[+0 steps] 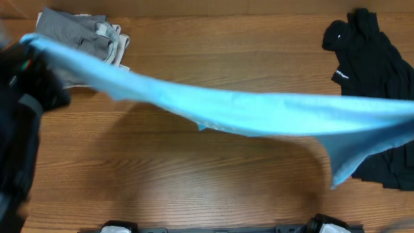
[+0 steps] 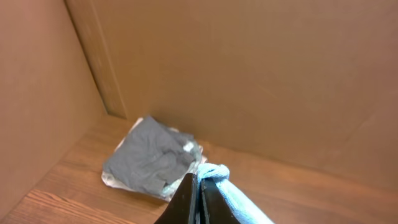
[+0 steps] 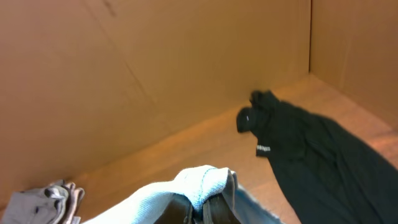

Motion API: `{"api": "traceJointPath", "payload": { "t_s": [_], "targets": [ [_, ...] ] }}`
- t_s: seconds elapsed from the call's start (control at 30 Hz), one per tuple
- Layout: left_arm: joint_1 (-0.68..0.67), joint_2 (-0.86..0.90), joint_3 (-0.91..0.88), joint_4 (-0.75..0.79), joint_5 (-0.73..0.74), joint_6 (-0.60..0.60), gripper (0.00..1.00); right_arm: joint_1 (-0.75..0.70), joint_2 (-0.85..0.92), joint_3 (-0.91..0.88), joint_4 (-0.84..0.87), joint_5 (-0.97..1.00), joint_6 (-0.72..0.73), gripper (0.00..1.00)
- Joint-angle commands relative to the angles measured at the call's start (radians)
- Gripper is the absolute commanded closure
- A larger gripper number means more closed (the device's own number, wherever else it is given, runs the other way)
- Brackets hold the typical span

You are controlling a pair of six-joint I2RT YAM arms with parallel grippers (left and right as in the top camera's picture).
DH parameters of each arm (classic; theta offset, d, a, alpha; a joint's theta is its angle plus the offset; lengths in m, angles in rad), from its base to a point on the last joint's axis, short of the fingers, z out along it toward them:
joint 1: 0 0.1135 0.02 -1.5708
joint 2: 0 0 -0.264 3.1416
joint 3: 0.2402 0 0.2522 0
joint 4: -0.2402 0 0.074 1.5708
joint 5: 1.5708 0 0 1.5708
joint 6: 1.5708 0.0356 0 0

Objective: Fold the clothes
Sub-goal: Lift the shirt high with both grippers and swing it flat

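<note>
A light blue garment (image 1: 259, 113) hangs stretched above the table from far left to far right in the overhead view. My left gripper (image 2: 199, 186) is shut on its left end (image 2: 214, 172), high at the left edge of the overhead view (image 1: 29, 45). My right gripper (image 3: 202, 208) is shut on its other end (image 3: 199, 180); the right arm itself is out of the overhead view. A folded grey garment (image 1: 81, 32) lies at the back left, also in the left wrist view (image 2: 152, 155). A black garment (image 1: 375, 84) lies crumpled at the right, also in the right wrist view (image 3: 311, 149).
The wooden table (image 1: 194, 188) is walled by brown cardboard at the back and sides (image 2: 249, 74). The arm bases show at the front edge (image 1: 226, 228).
</note>
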Motion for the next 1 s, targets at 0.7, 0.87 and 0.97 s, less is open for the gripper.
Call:
{"api": "traceJointPath", "payload": {
  "t_s": [0.7, 0.87, 0.97],
  "targets": [
    [0.010, -0.077, 0.022, 0.021, -0.037, 0.031, 0.96, -0.005, -0.100, -0.140, 0.046, 0.017, -0.009, 0.96],
    [0.010, -0.087, 0.089, 0.062, -0.002, 0.031, 0.96, -0.005, -0.100, -0.042, 0.075, 0.013, -0.008, 0.96],
    [0.010, -0.105, 0.180, 0.015, 0.012, 0.033, 0.96, -0.005, -0.100, 0.074, 0.055, 0.013, -0.004, 0.96]
  ]
}}
